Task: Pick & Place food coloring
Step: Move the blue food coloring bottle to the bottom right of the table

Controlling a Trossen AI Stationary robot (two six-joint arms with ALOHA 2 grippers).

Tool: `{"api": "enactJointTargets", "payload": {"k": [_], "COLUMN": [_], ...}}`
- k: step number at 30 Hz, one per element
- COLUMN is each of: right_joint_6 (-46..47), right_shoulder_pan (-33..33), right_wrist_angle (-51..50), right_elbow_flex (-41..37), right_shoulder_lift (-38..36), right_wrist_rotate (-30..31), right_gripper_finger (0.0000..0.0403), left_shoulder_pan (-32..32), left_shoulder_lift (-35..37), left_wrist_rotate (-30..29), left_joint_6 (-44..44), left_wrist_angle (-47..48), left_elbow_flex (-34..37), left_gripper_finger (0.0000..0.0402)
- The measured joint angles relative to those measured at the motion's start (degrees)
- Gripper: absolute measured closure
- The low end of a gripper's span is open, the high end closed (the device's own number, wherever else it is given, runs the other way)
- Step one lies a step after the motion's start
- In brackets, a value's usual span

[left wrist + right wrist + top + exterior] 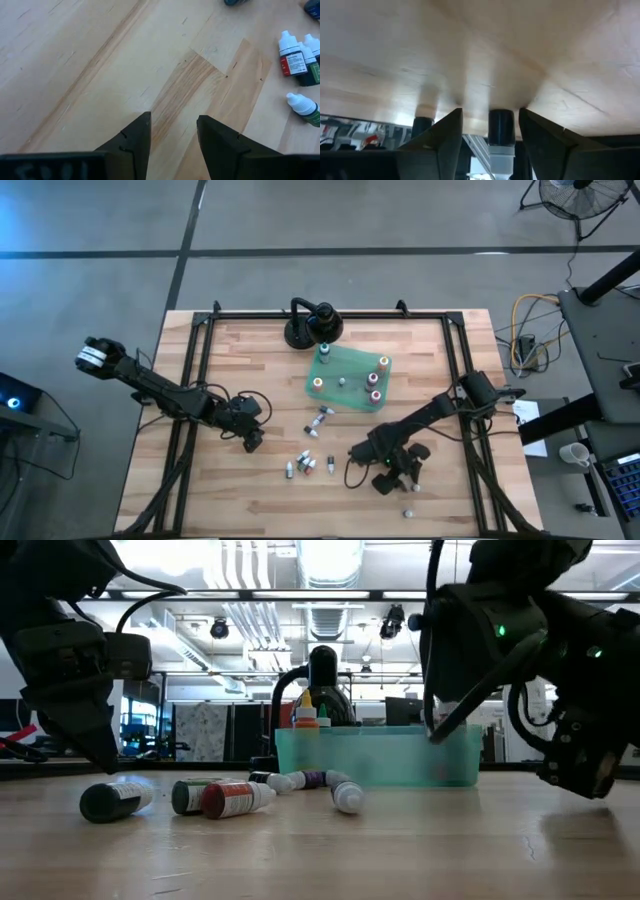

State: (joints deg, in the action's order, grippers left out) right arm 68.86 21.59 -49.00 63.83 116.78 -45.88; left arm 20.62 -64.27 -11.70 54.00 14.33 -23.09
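Right gripper (388, 471) low over wood-plank tabletop (250, 490), fingers spread around a small upright white-capped bottle (500, 131), not yet clenched | advice: centre it, close gently, lift straight | left gripper (250, 438) released, empty | loose food coloring bottles (308, 465) lie mid-tabletop, others stand on translucent green tray (350, 390) | smooth cylinders, likely roll

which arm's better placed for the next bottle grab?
Right. The right gripper is open with a white-capped bottle between its fingers. The left gripper is open over bare table, with the lying bottles off to one side.
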Motion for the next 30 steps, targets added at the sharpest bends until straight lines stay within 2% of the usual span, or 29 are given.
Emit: {"api": "enactJointTargets", "payload": {"k": [9, 12, 16, 23, 26, 30], "right_joint_6": [1.57, 1.72, 2.87, 5.73, -1.08, -21.29], "right_shoulder_pan": [0.3, 1.27, 3.44, 7.05, 8.74, 9.59], "right_wrist_angle": [-1.85, -3.37, -4.72, -4.15, -2.74, 2.82], "right_elbow_flex": [3.1, 5.02, 7.77, 13.39, 16.25, 18.41], "right_shoulder_lift": [-0.24, -0.48, -1.63, -5.97, -7.45, -7.6], "right_wrist_rotate": [8.91, 13.61, 22.32, 43.65, 53.2, 61.33], "right_gripper_finger": [0.0193, 0.0193, 0.0192, 0.0193, 0.0193, 0.0193], "left_shoulder_pan": [0.0, 0.0, 0.0, 0.0, 0.0, 0.0], "left_shoulder_lift": [0.0, 0.0, 0.0, 0.0, 0.0, 0.0], "left_wrist_rotate": [0.0, 0.0, 0.0, 0.0, 0.0, 0.0], "left_joint_6": [-0.42, -0.42, -0.42, -0.37, -0.35, -0.35], "left_wrist_angle": [0.03, 0.16, 0.24, 0.23, 0.18, -0.14], "left_elbow_flex": [0.0, 0.0, 0.0, 0.0, 0.0, 0.0], "left_gripper_finger": [0.0268, 0.0268, 0.0268, 0.0268, 0.0268, 0.0268]}}
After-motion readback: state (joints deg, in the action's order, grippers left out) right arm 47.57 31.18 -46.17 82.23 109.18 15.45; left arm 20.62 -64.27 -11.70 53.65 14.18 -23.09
